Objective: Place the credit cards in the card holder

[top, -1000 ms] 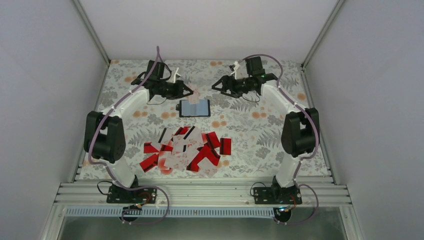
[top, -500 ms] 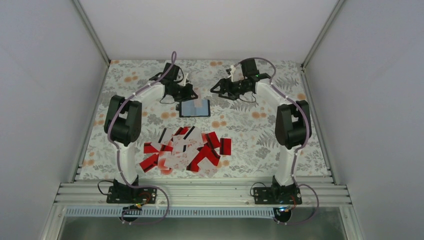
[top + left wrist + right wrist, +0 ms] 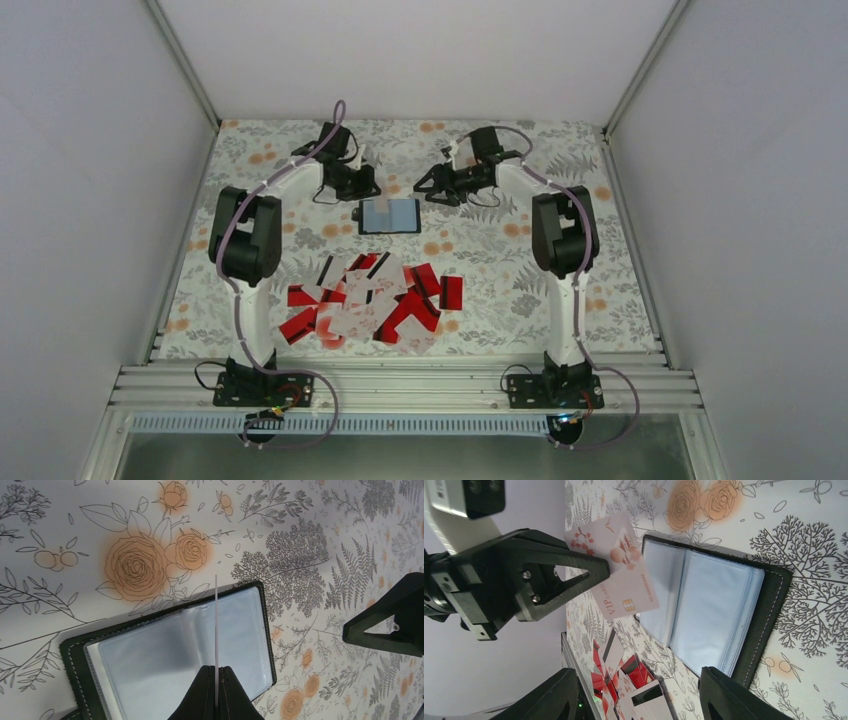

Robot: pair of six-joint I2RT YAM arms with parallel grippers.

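The card holder (image 3: 390,215) lies open and flat on the floral desk (image 3: 620,270). The heap of credit cards (image 3: 370,300) sits at its 6 o'clock, well apart, red ones and pale ones overlapping. My left fingers (image 3: 231,696) are pinched shut on a pale card (image 3: 621,575), which hangs over the holder's left page. From the left wrist it shows edge-on as a thin white line, and I cannot tell whether its tip touches the sleeve. My right fingers (image 3: 724,695) stand apart with nothing between them, at the holder's 1 o'clock, and one black triangular tip intrudes at 3 o'clock in the left wrist view. Since a second ago both elbows have swung inward and the right fingers have slid closer to the holder, while the heap and holder lie as before. The holder is black with pale stitching and glossy clear sleeves. The card is thin and pink-white, with red blossoms and a small chip.
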